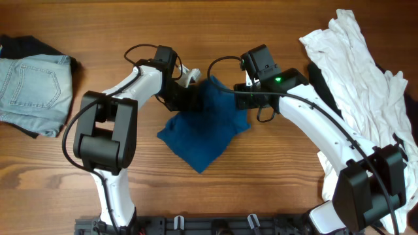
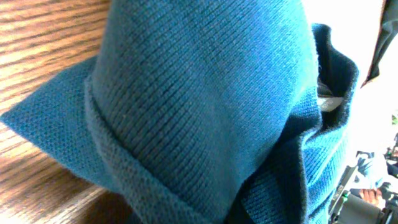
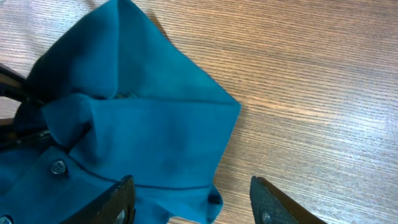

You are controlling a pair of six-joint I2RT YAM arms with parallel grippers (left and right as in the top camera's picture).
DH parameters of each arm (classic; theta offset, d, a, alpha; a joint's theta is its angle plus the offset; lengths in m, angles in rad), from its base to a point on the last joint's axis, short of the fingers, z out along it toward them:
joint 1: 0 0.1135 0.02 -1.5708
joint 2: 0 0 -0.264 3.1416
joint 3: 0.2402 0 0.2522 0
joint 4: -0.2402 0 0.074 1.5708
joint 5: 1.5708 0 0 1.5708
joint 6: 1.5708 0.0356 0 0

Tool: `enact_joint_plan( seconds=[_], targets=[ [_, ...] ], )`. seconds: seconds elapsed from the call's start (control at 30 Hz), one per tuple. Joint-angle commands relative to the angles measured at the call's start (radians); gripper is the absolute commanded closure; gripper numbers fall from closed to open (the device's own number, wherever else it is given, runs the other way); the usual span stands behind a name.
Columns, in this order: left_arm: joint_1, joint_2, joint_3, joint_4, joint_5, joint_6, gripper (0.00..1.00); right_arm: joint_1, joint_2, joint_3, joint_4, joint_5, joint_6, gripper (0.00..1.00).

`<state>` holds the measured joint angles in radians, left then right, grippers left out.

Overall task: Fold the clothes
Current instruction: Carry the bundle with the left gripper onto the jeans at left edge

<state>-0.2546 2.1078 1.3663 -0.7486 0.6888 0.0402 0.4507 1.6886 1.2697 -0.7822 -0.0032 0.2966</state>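
The shirt (image 1: 206,130) is lying in a crumpled, partly folded heap in the middle of the table (image 1: 261,189), between the two arms. Its lower corner is pointing toward the arms' bases.

The left claw (image 1: 186,98) is reaching into the heap's upper left edge. In the right wrist view its dark fingers (image 3: 15,87) are showing on either side of a bunched fold and are pinching it. In the left wrist view the shirt (image 2: 199,93) is filling nearly the whole picture and hiding the fingers. One flat corner of it is lying on the wood at the left.

The right claw (image 1: 236,96) is sitting at the heap's upper right edge. In its own view the claw (image 3: 193,202) is spread wide, gripping nothing, with the hem of the shirt (image 3: 143,124) lying between the two fingers. A small button (image 3: 59,166) is showing on the cloth near the left finger, and a folded point is lying flat on the wood further up.

Denim shorts (image 1: 32,85) are lying at the table's left edge, well apart from the shirt. White clothes (image 1: 366,78) are heaped along the right side, beside the right arm.
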Motion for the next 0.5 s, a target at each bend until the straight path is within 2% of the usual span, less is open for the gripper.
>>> enact_joint_plan(
  seconds=[0.0, 0.2, 0.33, 0.47],
  targets=[
    [0.071, -0.019, 0.031, 0.013, 0.011, 0.035, 0.96, -0.001, -0.027, 0.015, -0.017, 0.086, 0.085, 0.41],
    [0.392, -0.217, 0.142, 0.045, -0.086, 0.031, 0.96, -0.057, -0.077, 0.015, -0.043, 0.103, 0.099, 0.39],
    [0.604, -0.298, 0.153, 0.220, -0.107, 0.031, 0.96, -0.060, -0.077, 0.015, -0.053, 0.100, 0.099, 0.39],
    [0.778, -0.302, 0.153, 0.366, -0.119, 0.031, 0.96, -0.059, -0.077, 0.015, -0.053, 0.092, 0.098, 0.39]
  ],
)
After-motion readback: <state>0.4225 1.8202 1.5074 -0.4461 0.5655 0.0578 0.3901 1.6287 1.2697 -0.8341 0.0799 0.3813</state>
